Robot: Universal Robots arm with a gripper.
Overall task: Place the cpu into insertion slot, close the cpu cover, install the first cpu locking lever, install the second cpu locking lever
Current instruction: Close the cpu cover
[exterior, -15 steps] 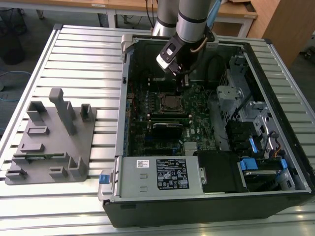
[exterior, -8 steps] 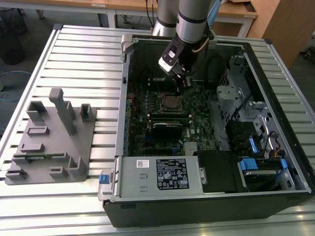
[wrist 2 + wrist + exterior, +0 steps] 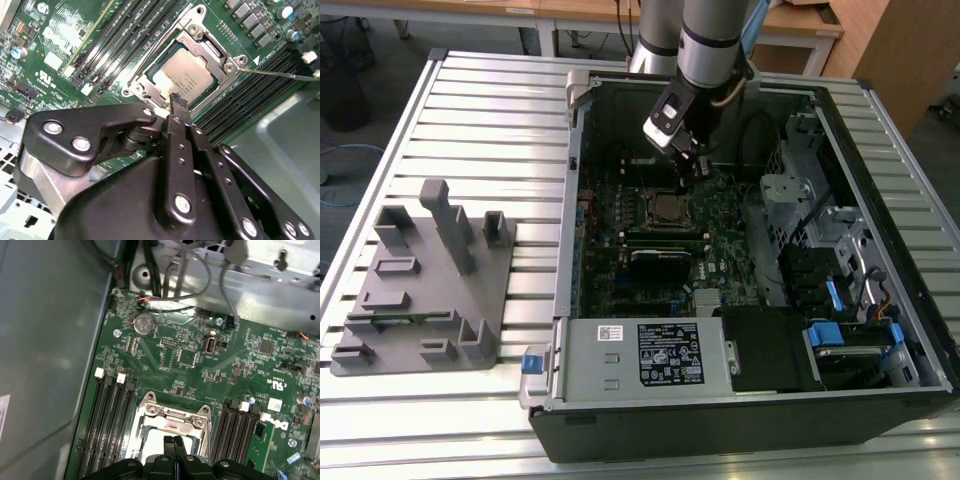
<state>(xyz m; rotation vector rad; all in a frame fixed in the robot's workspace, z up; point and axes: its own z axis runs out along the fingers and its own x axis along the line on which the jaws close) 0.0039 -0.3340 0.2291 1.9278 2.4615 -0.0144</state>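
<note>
In the exterior view, your arm reaches down into the open computer case (image 3: 720,430), which lies on the slatted metal counter (image 3: 480,120). The gripper (image 3: 686,182) hangs just above the cpu (image 3: 667,208) near the middle of the green board. A grey moulded fixture (image 3: 430,290) sits on the counter at the exterior view's left, well apart from the case. The grey power supply (image 3: 640,350) lies along the near edge inside the case.

In the second wrist view, your fingers (image 3: 172,130) are pressed together with nothing between them. The gripper (image 3: 176,101) has its tip at the edge of the socket, touching or just above the metal; you cannot tell which. The cpu (image 3: 182,77) lies flat in the insertion slot (image 3: 214,49), pale metallic top up. The cpu cover (image 3: 216,70) is folded down around it, and the chip shows through the cut-out. A thin locking lever (image 3: 280,75) juts out from the socket's corner over the black memory slots (image 3: 260,80) rather than lying along the frame.

In the first wrist view, the gripper (image 3: 174,441) is clenched over the cpu (image 3: 150,442), inside the cpu cover (image 3: 170,415). Black memory slots (image 3: 112,415) flank the socket on both sides. A coin battery (image 3: 145,324) sits farther up the board.
</note>
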